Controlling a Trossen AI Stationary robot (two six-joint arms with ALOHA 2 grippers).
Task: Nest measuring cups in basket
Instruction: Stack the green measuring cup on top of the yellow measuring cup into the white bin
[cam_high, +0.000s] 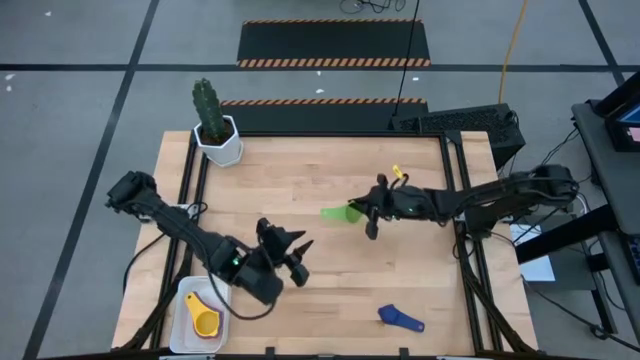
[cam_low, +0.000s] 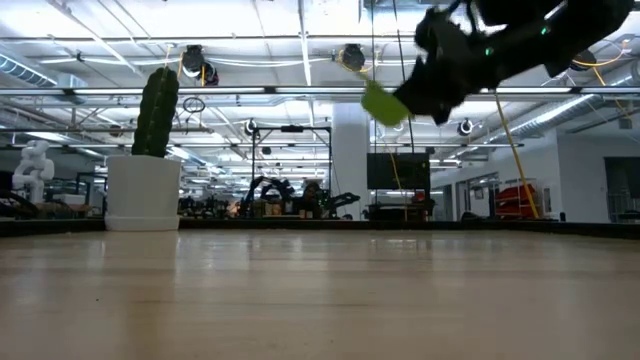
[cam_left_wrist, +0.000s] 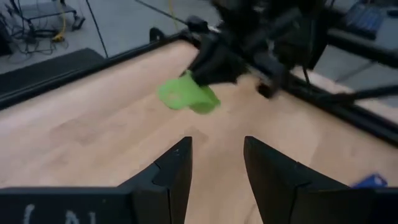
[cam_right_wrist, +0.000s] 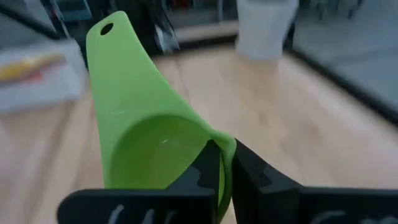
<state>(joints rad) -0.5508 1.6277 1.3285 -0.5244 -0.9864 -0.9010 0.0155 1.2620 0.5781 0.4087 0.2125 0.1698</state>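
We judge the task to be near its middle, though only some of the cups show. In the high view the basket (cam_high: 190, 318) lies at the counter's (cam_high: 320, 260) front left corner, just beside the left claw (cam_high: 292, 262). A yellow cup (cam_high: 205, 322) sits in it, with a strip of orange under it, so at least two cups seem nested there; we cannot tell if more are below.

The right claw (cam_high: 368, 215) hangs above the middle of the counter and is closed on the rim of the green cup (cam_high: 338, 212). In the right wrist view its two fingers (cam_right_wrist: 205, 171) pinch the cup's wall (cam_right_wrist: 155, 143), and the handle points away from the claw. In the low view the cup (cam_low: 383, 103) is well above the wood, so it is carried, not resting.

The left claw is open and empty, and its fingers (cam_left_wrist: 177, 168) point toward the green cup (cam_left_wrist: 186, 96) ahead of it. Maybe it waits to receive the cup, but this is only our guess.

A dark blue cup (cam_high: 402, 319) lies on the counter near the front edge, well to the side of the right claw, not yet picked up. So the green cup must reach the basket, then the blue one. We see no other cups.
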